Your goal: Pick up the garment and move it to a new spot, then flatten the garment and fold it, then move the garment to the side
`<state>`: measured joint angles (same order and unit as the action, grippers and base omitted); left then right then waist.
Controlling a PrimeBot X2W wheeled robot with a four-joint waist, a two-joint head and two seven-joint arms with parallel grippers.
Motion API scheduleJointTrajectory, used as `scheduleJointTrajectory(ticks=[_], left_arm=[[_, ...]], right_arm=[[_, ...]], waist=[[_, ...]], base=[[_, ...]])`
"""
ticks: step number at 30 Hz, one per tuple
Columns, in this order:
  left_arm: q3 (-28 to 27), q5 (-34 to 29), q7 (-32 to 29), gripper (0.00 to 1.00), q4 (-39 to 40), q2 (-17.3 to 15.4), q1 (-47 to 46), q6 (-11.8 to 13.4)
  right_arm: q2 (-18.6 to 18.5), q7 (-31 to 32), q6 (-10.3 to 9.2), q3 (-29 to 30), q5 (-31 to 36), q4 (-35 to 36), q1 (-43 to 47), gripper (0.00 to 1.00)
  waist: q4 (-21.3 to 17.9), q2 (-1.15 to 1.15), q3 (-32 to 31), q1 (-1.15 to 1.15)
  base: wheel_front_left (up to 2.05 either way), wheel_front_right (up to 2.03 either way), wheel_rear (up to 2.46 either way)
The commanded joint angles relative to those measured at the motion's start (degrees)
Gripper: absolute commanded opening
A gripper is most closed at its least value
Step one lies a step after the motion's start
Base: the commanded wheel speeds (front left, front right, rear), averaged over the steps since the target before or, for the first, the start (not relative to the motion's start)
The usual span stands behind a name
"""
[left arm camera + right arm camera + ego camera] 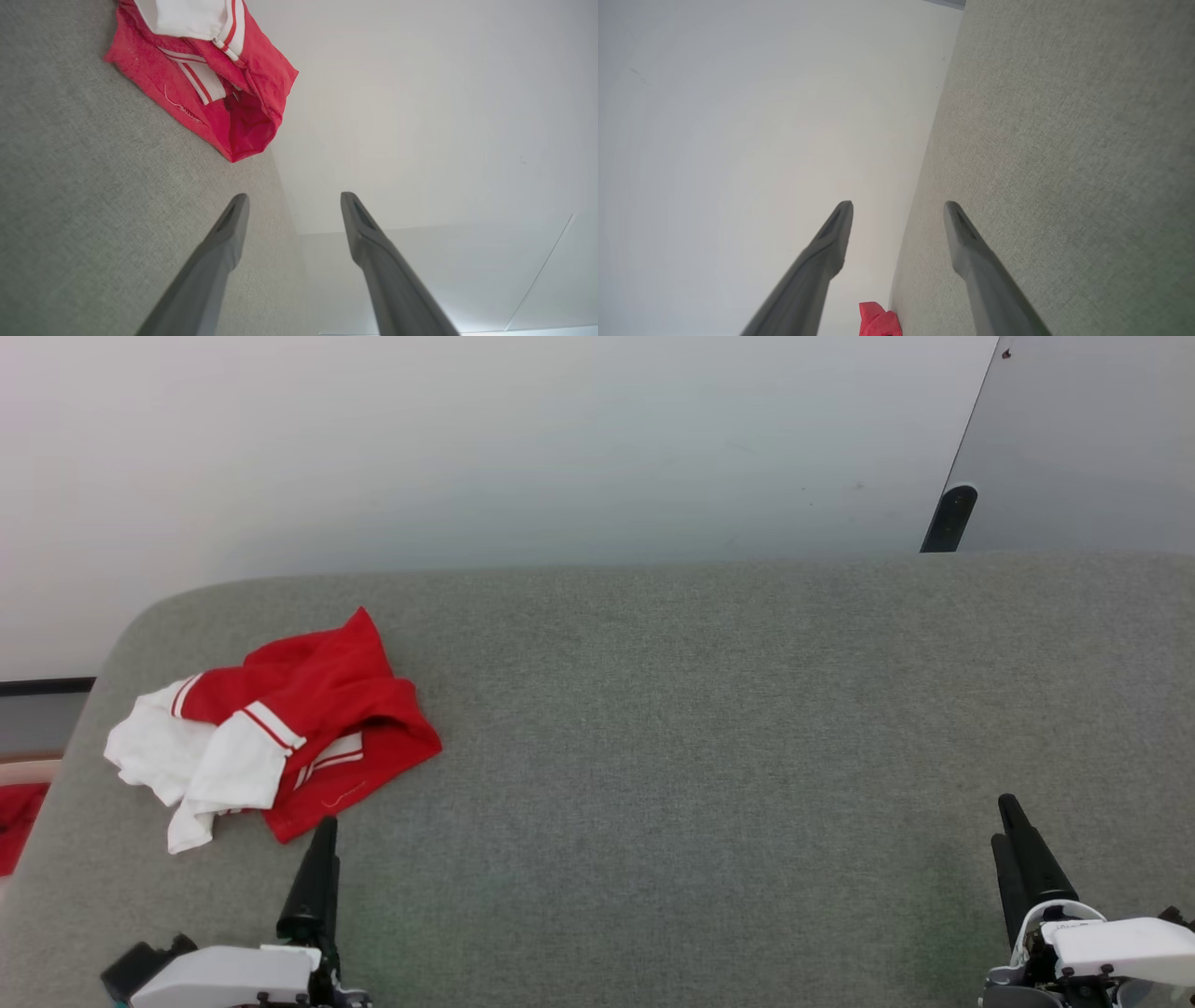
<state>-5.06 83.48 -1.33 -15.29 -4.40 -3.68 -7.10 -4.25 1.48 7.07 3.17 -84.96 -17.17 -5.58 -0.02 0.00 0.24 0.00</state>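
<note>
The garment (280,728), a small red shirt with white sleeve panels and striped trim, lies crumpled on the left part of the grey surface (700,728). My left gripper (322,845) stands just below its lower red edge, apart from it. In the left wrist view the left gripper (294,205) is open with nothing between its fingers, and the garment (219,79) lies ahead, up and to the left. My right gripper (1013,826) rests at the lower right, far from the shirt. Its wrist view shows the right gripper (899,212) open and empty, with a red bit of the garment (878,319) at the bottom edge.
A pale wall rises behind the grey surface. A dark post (949,518) stands at the far right beyond the back edge. A plain red cloth (17,821) lies past the surface's left edge.
</note>
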Motion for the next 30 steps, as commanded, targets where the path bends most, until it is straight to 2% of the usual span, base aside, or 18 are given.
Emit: scheduleJointTrajectory(ticks=[1, 14, 22, 30], left_arm=[[0.12, -2.20, 0.63, 1.00, 0.94, -0.89, -1.60, 0.09], [-0.56, -17.80, 3.62, 1.00, 1.84, -1.87, -2.00, 1.34], [-0.21, -26.57, 5.04, 1.00, 2.53, -2.27, -2.02, 1.23], [0.60, -38.02, 6.74, 1.00, 3.91, -3.12, -1.51, 2.23]], right_arm=[[-0.66, -0.60, 0.18, -0.47, 1.72, 0.43, -1.97, 1.00], [-2.51, -3.12, 0.26, -2.72, 15.96, -0.56, -4.29, 1.00], [-2.63, -4.24, 0.29, -3.34, 23.97, -0.43, -5.15, 1.00], [-3.21, -5.39, 0.33, -4.34, 33.04, 0.30, -5.95, 1.00]], waist=[[-0.01, 0.00, 0.02, 0.00], [-0.13, 0.00, 0.31, 0.00], [-0.18, 0.00, 0.55, 0.00], [-0.31, 0.00, 0.85, 0.00]], base=[[0.00, 0.00, 0.00], [0.00, 0.00, 0.00], [0.00, 0.00, 0.00], [0.00, 0.00, 0.00]])
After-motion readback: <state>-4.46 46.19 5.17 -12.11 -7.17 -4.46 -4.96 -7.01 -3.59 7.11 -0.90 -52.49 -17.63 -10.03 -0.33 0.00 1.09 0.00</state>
